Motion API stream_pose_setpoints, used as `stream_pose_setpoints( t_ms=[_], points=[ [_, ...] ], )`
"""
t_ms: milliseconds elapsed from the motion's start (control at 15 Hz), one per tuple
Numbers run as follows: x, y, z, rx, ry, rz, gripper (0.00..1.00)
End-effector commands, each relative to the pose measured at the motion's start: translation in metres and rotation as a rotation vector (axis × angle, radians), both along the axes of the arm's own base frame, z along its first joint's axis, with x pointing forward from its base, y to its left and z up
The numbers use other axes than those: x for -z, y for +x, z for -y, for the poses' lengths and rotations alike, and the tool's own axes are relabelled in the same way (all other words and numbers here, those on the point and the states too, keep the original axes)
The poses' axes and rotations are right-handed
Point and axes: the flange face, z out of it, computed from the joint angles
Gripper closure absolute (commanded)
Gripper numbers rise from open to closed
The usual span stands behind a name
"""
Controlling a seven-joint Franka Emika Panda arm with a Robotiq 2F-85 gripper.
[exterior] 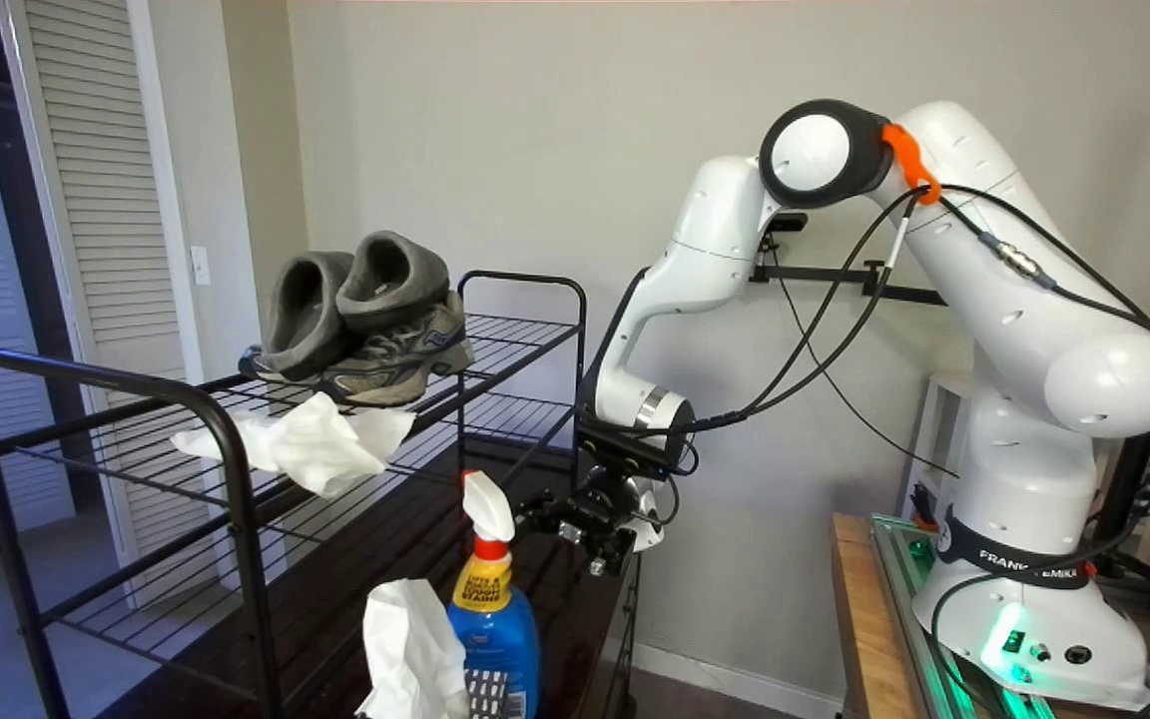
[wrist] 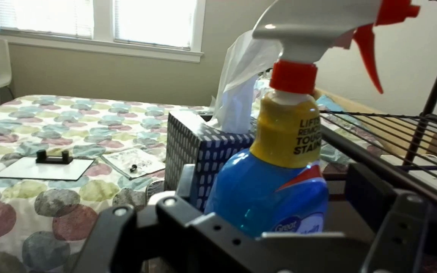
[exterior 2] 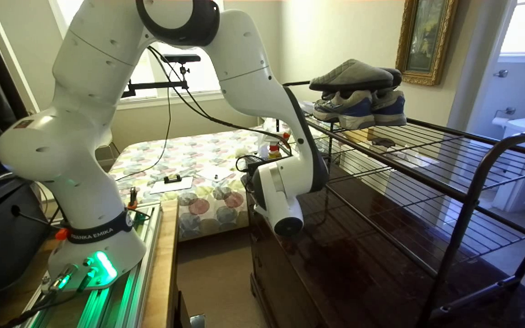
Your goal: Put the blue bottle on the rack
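By the look of it, you are at the grasp: the bottle (wrist: 286, 132) has yet to be gripped, and the lift and the placing are all left to do. In the wrist view it stands upright, left of the rack (exterior: 248, 544) and not on it, its base hidden; the rack itself stands on the table (exterior 2: 335, 255). Your fingers (wrist: 370, 197) are spread wide, one to each side of the bottle as the wrist camera sees it, with a gap showing at both flanks. Depth reads poorly there, so you can't be sure whether they straddle it or stop just short. What remains for you is to close on it, raise it, bring it right and set it on the rack.

As for containers, the tissue box (wrist: 211, 159) sits just beyond the bottle to the left, a tissue (wrist: 235, 87) standing up out of it. On top of the rack you have shoes (exterior 2: 358, 111) with slippers (exterior 2: 353, 77) stacked on them; in an exterior view a crumpled white paper (exterior: 305, 439) lies there too, nearer than the shoes.
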Motion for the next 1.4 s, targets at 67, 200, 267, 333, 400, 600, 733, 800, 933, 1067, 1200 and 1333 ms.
stream_pose_setpoints(
  t_ms=[67,200,267,333,400,600,733,800,933,1067,1200,1333],
  points=[
    [0.005,0.0,-0.006,0.108,0.082,-0.013,0.0],
    [0.008,-0.002,-0.012,0.124,0.092,-0.014,0.0],
    [0.009,-0.005,-0.016,0.123,0.091,-0.019,0.0],
    [0.009,-0.006,-0.02,0.125,0.093,-0.022,0.0],
    [0.008,-0.009,-0.025,0.125,0.091,-0.024,0.0],
    [0.006,-0.014,-0.039,0.111,0.096,-0.02,0.0],
    [0.004,-0.015,-0.048,0.106,0.097,-0.014,0.0],
    [0.004,-0.015,-0.054,0.105,0.1,-0.01,0.0],
    [0.002,-0.009,-0.063,0.097,0.111,0.013,0.0],
    [0.002,0.004,-0.072,0.106,0.124,0.045,0.0],
    [0.001,0.016,-0.08,0.116,0.128,0.075,0.0],
    [-0.001,0.026,-0.088,0.125,0.131,0.096,0.0]
  ],
)
